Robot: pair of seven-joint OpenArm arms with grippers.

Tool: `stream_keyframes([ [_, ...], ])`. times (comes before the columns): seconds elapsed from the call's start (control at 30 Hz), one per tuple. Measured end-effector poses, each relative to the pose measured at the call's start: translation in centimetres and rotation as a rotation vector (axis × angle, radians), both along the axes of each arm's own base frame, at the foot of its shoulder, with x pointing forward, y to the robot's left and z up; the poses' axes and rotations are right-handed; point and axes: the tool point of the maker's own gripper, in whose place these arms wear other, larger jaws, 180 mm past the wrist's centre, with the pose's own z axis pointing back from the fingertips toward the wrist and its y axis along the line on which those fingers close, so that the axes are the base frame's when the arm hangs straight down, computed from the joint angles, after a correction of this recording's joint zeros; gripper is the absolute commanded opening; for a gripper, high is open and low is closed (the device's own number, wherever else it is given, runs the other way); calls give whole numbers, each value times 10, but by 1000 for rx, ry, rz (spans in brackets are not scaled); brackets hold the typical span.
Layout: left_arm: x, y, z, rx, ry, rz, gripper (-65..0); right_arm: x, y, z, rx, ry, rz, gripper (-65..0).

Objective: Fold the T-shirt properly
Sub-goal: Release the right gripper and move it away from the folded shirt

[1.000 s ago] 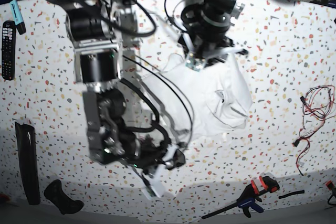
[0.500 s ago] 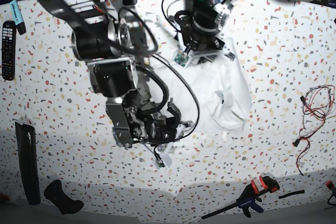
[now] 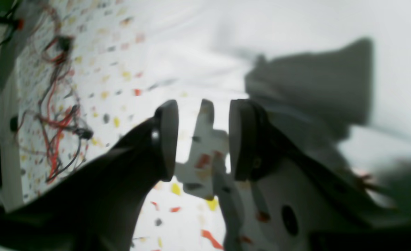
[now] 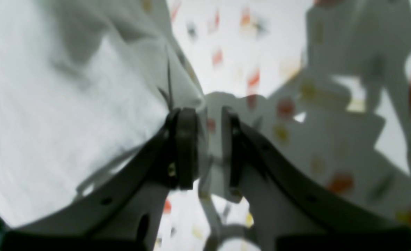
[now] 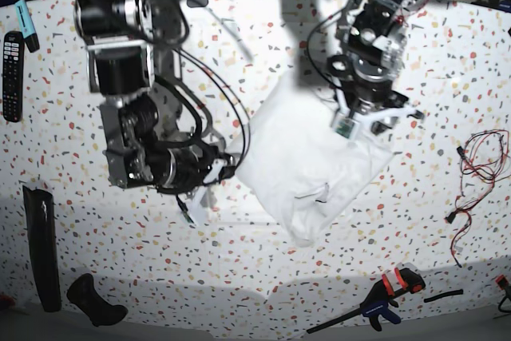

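Right gripper (image 4: 207, 146): jaws narrow with a gap between them and nothing in it; the T-shirt (image 4: 69, 115) lies just beside its outer finger, apparently not pinched.
Left gripper (image 3: 200, 139): jaws partly open and bare, only speckled tabletop (image 3: 97, 69) showing between them.
T-shirt position: in the base view the T-shirt (image 5: 311, 169) lies mid-tabletop as a compact, tilted, roughly square bundle, between the two arms, with a small label showing on top.
Step in hand: judged to be between folds, both grippers free of the cloth.
Next move: likely needs a fresh pinch on an edge or corner, then a carry across to square and halve the bundle.
Far side: a tangle of wires (image 5: 479, 173) lies well apart from the shirt.
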Motion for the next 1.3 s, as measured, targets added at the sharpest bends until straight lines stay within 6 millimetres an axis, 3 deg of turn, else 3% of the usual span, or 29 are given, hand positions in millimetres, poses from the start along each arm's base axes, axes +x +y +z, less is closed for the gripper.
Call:
stream_keyframes([
  [0.3, 18, -1, 14, -30, -45, -1, -425, -60, 17, 13, 43, 20, 102, -520],
  [0.53, 18, -3, 13, -58, -35, 3, -425, -100, 27, -1, 100, 92, 118, -520],
  [0.67, 19, 0, 16, -65, -50, 27, -425, -110, 30, -6, 133, 104, 105, -520],
  [0.77, 22, -2, 37, -115, -108, 64, -425, -108, 29, -4, 142, 91, 91, -520],
  [0.83, 30, -11, 70, -193, -215, 57, -425, -99, 24, 0, 153, 56, 56, -520],
  [0.93, 35, -28, 114, -310, -340, 28, -425, -85, 6, 10, 160, 4, -23, -520],
  [1.1, 39, -58, 122, -459, -324, 26, -425, -60, -55, 33, 159, -89, -215, -520],
  [1.3, 47, -113, 150, -596, -361, -173, -428, -58, -143, 49, 82, -134, -400, -520],
])
